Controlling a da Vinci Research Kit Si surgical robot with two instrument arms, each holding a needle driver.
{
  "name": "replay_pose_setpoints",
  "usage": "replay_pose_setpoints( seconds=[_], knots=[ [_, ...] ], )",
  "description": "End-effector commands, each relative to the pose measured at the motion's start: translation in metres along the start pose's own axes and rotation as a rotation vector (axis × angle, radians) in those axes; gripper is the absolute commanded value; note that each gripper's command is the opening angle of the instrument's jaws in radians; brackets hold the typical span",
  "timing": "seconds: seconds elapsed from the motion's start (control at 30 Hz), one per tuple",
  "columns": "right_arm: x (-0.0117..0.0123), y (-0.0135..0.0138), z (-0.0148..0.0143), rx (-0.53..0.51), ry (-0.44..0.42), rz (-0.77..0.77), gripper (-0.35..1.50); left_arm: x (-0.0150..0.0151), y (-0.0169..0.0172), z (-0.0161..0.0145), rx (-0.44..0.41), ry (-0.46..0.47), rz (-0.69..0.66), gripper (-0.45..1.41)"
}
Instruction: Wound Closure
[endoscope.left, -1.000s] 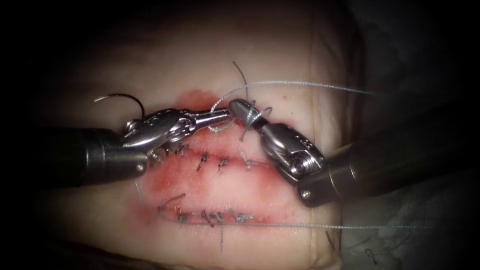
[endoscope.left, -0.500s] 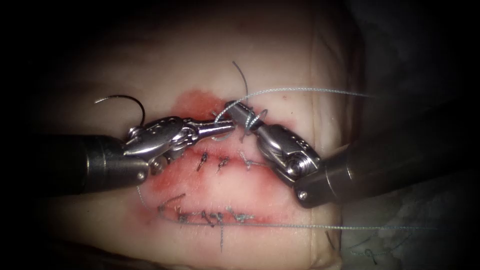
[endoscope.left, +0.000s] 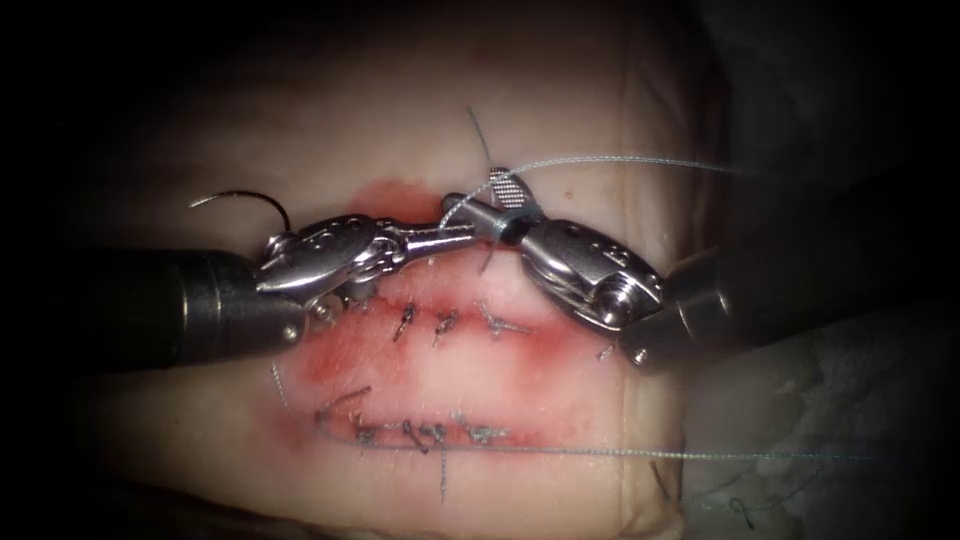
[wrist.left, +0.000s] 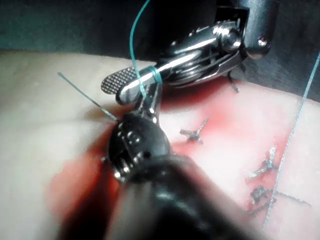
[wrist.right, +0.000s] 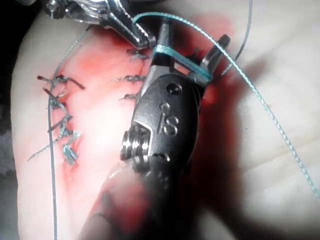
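Observation:
On the tissue (endoscope.left: 560, 90), my left tool (endoscope.left: 458, 236) comes in from the left, its jaws shut on the thread (endoscope.left: 600, 160) near their tips. My right tool (endoscope.left: 480, 198) meets it tip to tip with its jaws open, the ridged face of one jaw turned up. Turns of thread (wrist.right: 175, 57) lie wound around the right tool's (wrist.right: 192, 40) jaws, close to the left tool (wrist.right: 142, 37). The curved needle (endoscope.left: 255, 197) lies free at the left, behind the left tool's wrist; neither tool holds it. A short thread tail (endoscope.left: 480, 135) stands up beside the right tool (wrist.left: 117, 86).
Two stitched rows with knots and cut ends run across the tissue below the tools, the upper row (endoscope.left: 450, 322) and the lower row (endoscope.left: 430, 435). Red fluid (endoscope.left: 395, 200) stains the tissue around them. A long thread strand (endoscope.left: 700, 455) trails off to the right.
The right tool's jaws have opened with the thread turns still around them, and its wrist has risen and drawn rightward. The left tool edged right, still on the thread.

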Motion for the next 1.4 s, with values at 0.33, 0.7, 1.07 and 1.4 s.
replay_pose_setpoints(
  seconds=[0.33,0.7,1.07,1.4],
  knots=[
    [0.0005,-0.0007,0.0018,0.011,-0.010,0.001,0.83,0.0002,0.0018,0.0017,-0.018,0.003,0.016,-0.23],
    [0.0004,-0.0026,0.0034,0.064,0.070,-0.017,0.79,0.0007,0.0035,0.0024,-0.038,0.014,0.030,-0.20],
    [0.0009,-0.0019,0.0046,0.019,0.099,-0.069,0.76,0.0021,0.0037,0.0018,-0.046,0.034,0.026,-0.20],
    [-0.0001,-0.0018,0.0051,0.013,0.102,-0.121,0.64,0.0020,0.0037,0.0012,-0.043,0.040,0.022,-0.20]
  ],
)
